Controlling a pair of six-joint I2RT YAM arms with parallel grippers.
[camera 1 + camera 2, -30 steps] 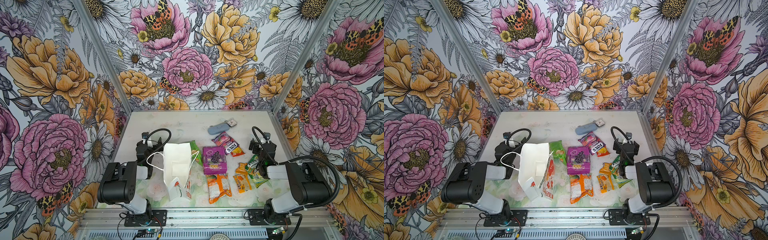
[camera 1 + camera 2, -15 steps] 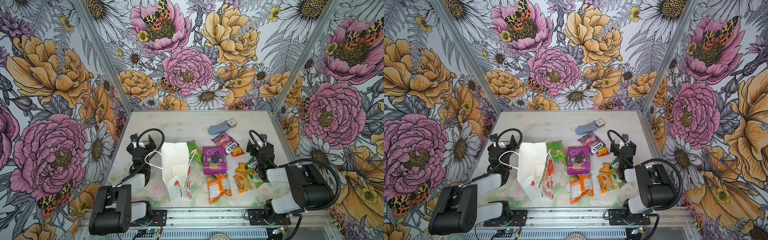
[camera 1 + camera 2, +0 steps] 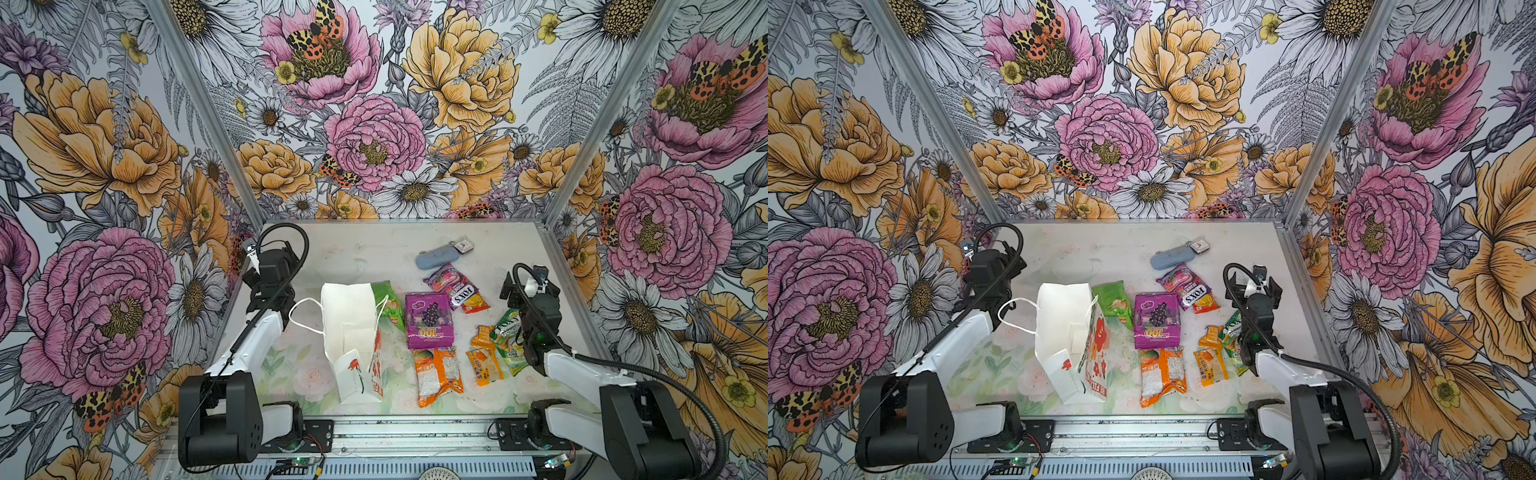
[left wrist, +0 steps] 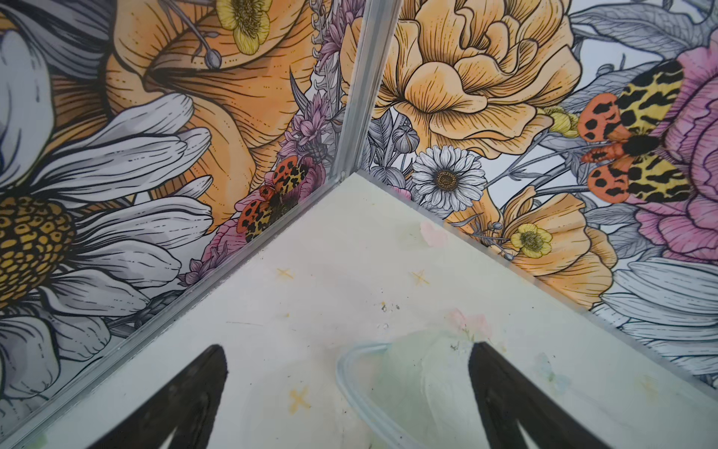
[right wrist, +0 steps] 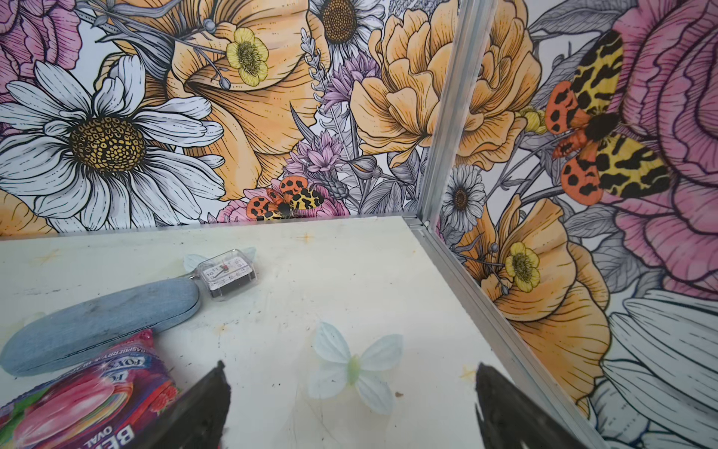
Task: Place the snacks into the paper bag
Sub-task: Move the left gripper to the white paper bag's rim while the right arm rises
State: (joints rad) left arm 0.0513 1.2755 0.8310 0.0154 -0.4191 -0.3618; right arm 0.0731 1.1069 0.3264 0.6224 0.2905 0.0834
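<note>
On the counter's front half, left of middle, the white paper bag (image 3: 349,320) stands with its mouth open, one cord handle looped out toward the left edge. The snacks (image 3: 1158,374) all lie outside it. A green packet (image 3: 388,297) sits just beside the bag, partly hidden by it. A purple grape pouch (image 3: 428,320) lies at the middle, an orange packet (image 3: 438,374) toward the front edge and a pink FOXS packet (image 3: 451,286) farther back. More small packets (image 3: 484,361) lie near the right edge, partly covered by the right arm (image 3: 540,328). Beyond the snacks, a grey-blue case (image 5: 97,322) touches a small clock (image 5: 227,274). The left jaws, near the far left corner, and the right jaws, by the right edge, both gape wide over bare counter, holding nothing.
</note>
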